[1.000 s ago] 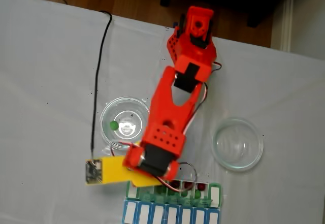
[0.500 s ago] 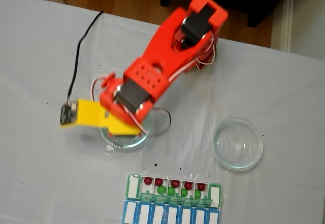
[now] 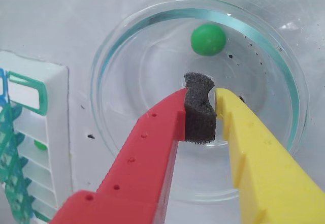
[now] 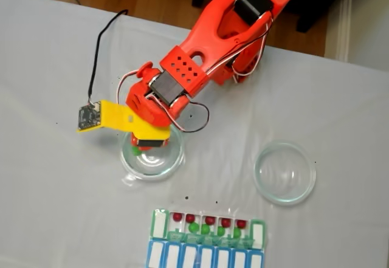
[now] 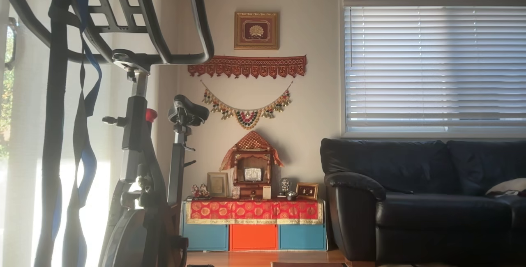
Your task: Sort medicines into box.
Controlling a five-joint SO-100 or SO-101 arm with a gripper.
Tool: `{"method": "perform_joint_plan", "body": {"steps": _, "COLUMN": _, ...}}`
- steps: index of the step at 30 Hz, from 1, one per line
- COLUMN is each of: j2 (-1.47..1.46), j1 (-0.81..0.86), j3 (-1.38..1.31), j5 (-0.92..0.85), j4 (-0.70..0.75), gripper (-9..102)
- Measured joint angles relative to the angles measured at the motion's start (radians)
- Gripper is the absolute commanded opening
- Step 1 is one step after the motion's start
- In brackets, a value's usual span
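Note:
In the wrist view one green medicine (image 3: 208, 39) lies in a round clear glass dish (image 3: 127, 41), just beyond my gripper (image 3: 203, 94). The red finger (image 3: 152, 148) carries a dark foam pad that almost touches the yellow finger (image 3: 254, 153); the gripper is shut on nothing. In the fixed view the gripper (image 4: 149, 146) hangs over the left dish (image 4: 176, 161), with a bit of the green medicine (image 4: 134, 150) showing beside it. The box (image 4: 159, 224) lies at the table's near edge with several red and green medicines in its green-lidded row. Its white compartments (image 3: 51, 112) sit at the wrist view's left.
A second clear glass dish (image 4: 262, 186) stands to the right of the first. A black cable (image 4: 97, 55) runs from the wrist camera board across the white table. The other view looks into a room with an exercise bike (image 5: 135, 135) and a sofa (image 5: 431, 193).
The arm has swung from the box back over the left dish, and since half a second ago the gripper has drawn back a little toward the arm's base, uncovering the green medicine.

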Motion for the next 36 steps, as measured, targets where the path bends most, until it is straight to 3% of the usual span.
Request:
{"method": "perform_joint_plan", "body": {"steps": 10, "j2": -0.006, "j1": -0.025, "j3": 0.034, "j5": -0.077, "j4": -0.078, "gripper": 2}}
{"method": "perform_joint_plan", "body": {"steps": 25, "j2": -0.153, "j1": -0.009, "j3": -0.020, "j5": -0.083, "j4": -0.087, "gripper": 19}}
{"method": "perform_joint_plan", "body": {"steps": 36, "j2": -0.184, "j1": -0.002, "j3": -0.071, "j5": -0.083, "j4": -0.054, "gripper": 20}}
